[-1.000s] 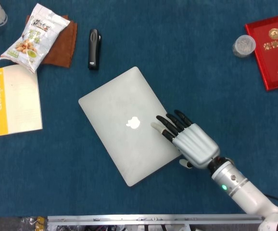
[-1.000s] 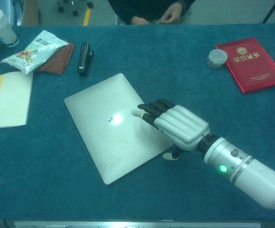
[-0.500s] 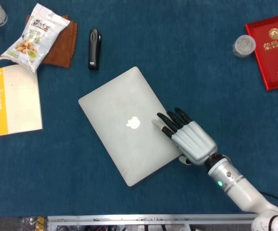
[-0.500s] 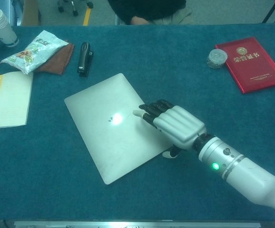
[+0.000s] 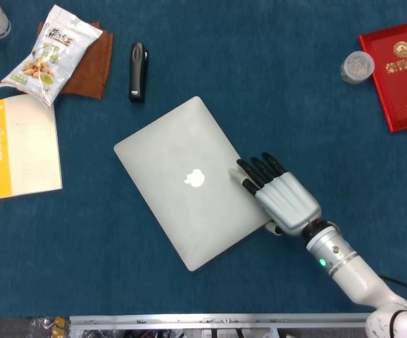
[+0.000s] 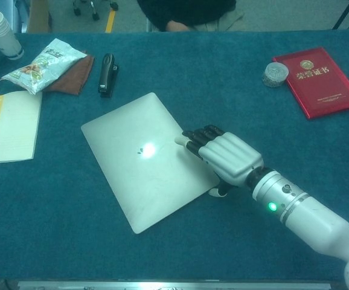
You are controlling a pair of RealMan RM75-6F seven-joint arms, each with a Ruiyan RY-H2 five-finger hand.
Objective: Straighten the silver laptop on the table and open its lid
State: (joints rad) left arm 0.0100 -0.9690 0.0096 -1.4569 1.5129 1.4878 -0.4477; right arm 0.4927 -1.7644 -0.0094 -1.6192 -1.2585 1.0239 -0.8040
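The silver laptop [image 5: 182,179] [image 6: 141,157] lies shut on the blue table, turned at an angle with one corner pointing to the far side. My right hand [image 5: 277,197] [image 6: 226,157] lies over its right edge. The dark fingers [image 5: 254,172] stretch flat, close together; only the pale-tipped index finger reaches over the lid, short of the logo. The thumb [image 5: 277,229] shows beside the laptop's near right edge; I cannot tell whether it touches. Nothing is held in the hand. My left hand shows in neither view.
A black stapler [image 5: 138,70] lies beyond the laptop. At the far left are a snack bag [image 5: 48,53] on a brown cloth, a Lexicon booklet [image 5: 20,144] and a paper cup [image 6: 2,33]. A red certificate [image 5: 401,70] and a small jar [image 5: 357,67] sit far right.
My right hand has slid a little to the right, so its fingertips sit nearer the lid's edge. The laptop has barely shifted.
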